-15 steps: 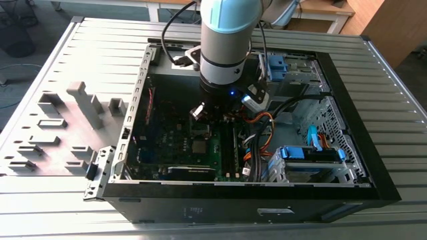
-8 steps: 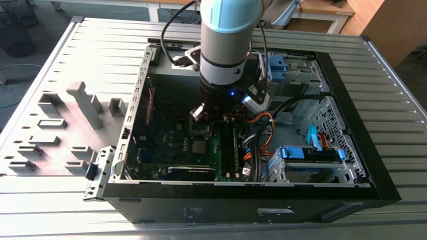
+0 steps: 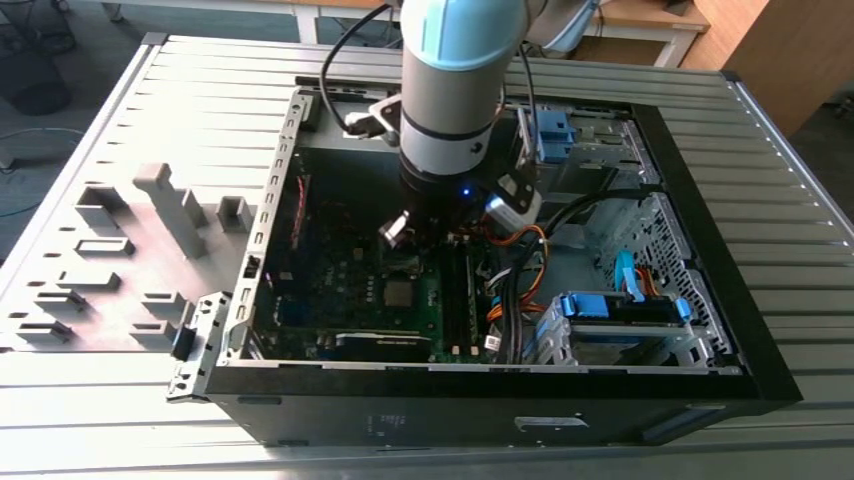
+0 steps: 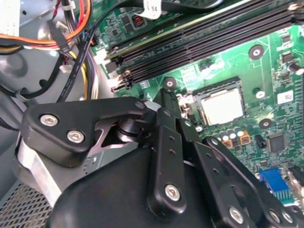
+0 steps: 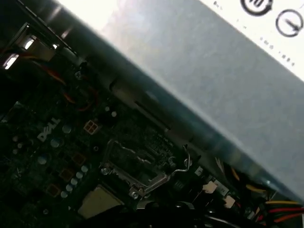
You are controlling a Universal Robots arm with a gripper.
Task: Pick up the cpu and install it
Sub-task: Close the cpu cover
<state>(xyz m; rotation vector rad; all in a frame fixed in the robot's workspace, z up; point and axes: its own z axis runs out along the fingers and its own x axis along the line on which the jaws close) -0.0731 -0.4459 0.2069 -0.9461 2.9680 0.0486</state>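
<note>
Closest to the lens in the second wrist view is the black metal gripper (image 4: 166,114). Its bolted linkage plates cover part of the fingers, but it is fully shut. It hangs over the green motherboard (image 4: 266,61), and it does not have the cpu.

The cpu (image 4: 223,105), a small flat square chip with a dull silver-grey top, lies level on the board just beyond the gripper and apart from it. It appears to rest within a dark square socket surround. In the first wrist view the cpu (image 5: 97,202) lies just beside the hinged bare-metal socket frame (image 5: 137,168), which seems to be raised.

In the exterior view the grey robot arm (image 3: 447,90) reaches down into the open black PC case (image 3: 507,400), which stands on the slatted metal table (image 3: 120,130). There the cpu (image 3: 396,292) lies on the near side of the arm's tip.

By its look the chip is light and stiff, with a smooth top that gives little purchase and probably a delicate underside. Two opposite edges look like the safest hold, with the chip kept flat.
</note>
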